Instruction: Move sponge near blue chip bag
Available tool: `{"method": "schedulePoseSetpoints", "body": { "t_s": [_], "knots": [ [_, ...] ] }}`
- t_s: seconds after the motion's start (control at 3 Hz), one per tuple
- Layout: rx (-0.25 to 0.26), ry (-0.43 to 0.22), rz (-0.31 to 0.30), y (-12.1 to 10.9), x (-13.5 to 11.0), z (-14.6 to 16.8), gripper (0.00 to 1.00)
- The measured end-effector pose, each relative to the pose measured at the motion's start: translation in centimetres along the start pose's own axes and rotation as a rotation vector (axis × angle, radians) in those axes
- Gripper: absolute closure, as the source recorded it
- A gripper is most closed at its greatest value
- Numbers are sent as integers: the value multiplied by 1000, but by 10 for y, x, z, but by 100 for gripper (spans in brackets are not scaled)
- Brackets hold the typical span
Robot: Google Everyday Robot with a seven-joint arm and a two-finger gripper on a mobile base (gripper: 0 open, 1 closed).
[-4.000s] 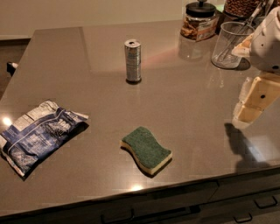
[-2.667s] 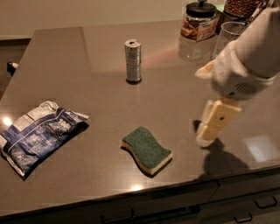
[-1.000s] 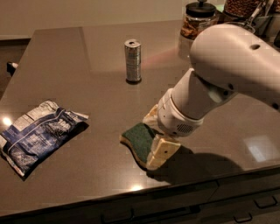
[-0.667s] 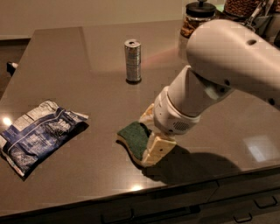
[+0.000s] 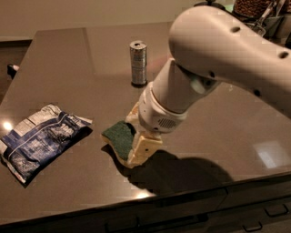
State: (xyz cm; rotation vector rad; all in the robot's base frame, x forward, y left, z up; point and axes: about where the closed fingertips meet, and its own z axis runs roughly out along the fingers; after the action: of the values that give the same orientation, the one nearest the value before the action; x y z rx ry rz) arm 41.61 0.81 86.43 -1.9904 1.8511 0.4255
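Note:
The sponge (image 5: 117, 134), dark green on top with a pale yellow base, lies on the dark table (image 5: 63, 59) at front centre. My gripper (image 5: 135, 137) comes down on its right part, with one cream finger at the near side (image 5: 142, 149) and one at the far side, shut on the sponge. The large white arm hides the sponge's right end. The blue chip bag (image 5: 40, 141), crumpled with white and silvery patches, lies flat at the left, about a hand's width from the sponge.
A silver can (image 5: 138, 63) stands upright behind the sponge, just left of the arm. Jars and a glass (image 5: 257, 11) stand at the back right corner. The table's front edge runs close below the sponge, with drawers under it.
The arm came in from the right and closed its fingers around the sponge. Since a second ago, the gripper and the sponge have shifted left toward the chip bag.

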Motion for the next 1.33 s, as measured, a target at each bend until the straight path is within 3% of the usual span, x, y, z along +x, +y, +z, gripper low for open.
{"method": "schedulePoseSetpoints", "body": {
  "t_s": [0.67, 1.0, 1.33],
  "knots": [
    [-41, -61, -88, -14, -60, 30, 100],
    [-54, -90, -119, -19, -76, 37, 86],
    [-51, -88, -121, -18, -77, 36, 62]
  ]
}}
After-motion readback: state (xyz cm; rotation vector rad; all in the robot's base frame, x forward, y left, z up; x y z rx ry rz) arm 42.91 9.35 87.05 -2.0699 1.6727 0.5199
